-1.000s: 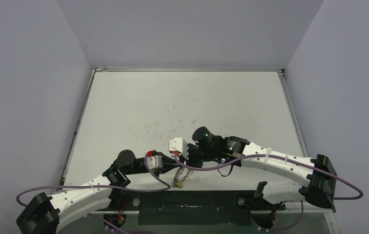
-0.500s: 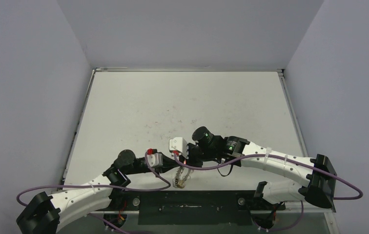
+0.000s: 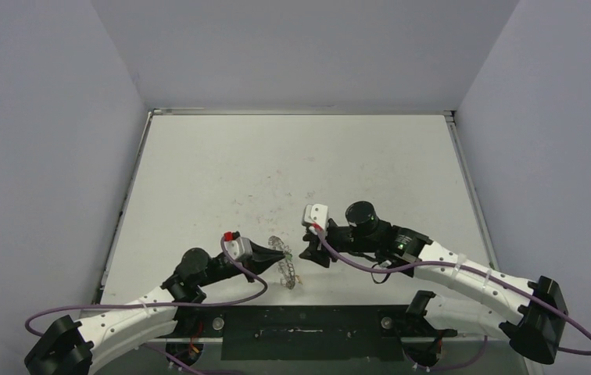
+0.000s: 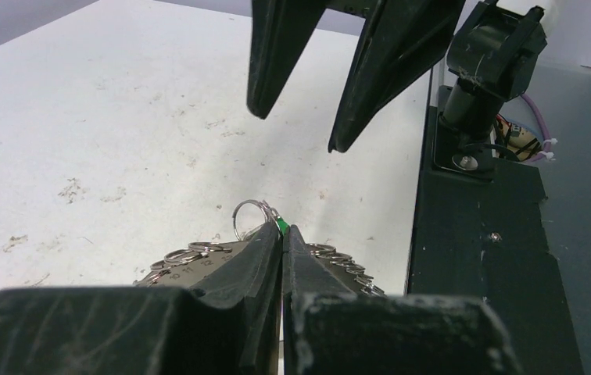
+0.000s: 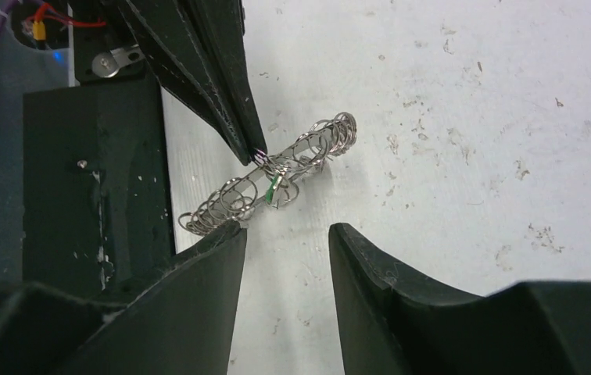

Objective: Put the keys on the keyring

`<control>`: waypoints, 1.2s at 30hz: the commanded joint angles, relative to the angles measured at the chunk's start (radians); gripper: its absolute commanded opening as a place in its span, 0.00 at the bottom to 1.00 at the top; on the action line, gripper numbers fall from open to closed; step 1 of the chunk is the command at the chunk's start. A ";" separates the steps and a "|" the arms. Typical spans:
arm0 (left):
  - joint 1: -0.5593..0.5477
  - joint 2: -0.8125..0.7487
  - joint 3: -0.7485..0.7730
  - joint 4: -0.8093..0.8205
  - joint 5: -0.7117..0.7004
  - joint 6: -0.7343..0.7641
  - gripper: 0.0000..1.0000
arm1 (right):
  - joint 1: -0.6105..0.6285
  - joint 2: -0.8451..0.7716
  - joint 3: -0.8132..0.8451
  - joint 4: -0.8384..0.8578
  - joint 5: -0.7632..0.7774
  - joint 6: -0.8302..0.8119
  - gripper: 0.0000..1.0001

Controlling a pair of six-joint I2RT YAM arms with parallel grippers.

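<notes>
Left fingers [image 4: 265,258] are pressing shut on the rim of the keyring [image 5: 277,176], holding it edge-up over the tabletop [image 3: 292,172], close to the near edge. A green key [image 5: 270,190] is hanging among the ring's wire loops. Right fingers [image 5: 214,266] are standing part open just beside the ring, gripping nothing.

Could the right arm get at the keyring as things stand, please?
Probably yes: the right gripper stands open just short of the keyring, nothing between them; the left gripper, shut on the ring, covers only one spot.
</notes>
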 commanded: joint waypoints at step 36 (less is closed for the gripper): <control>-0.002 -0.021 -0.012 0.085 -0.032 -0.011 0.00 | -0.009 0.158 -0.156 0.398 -0.109 0.102 0.00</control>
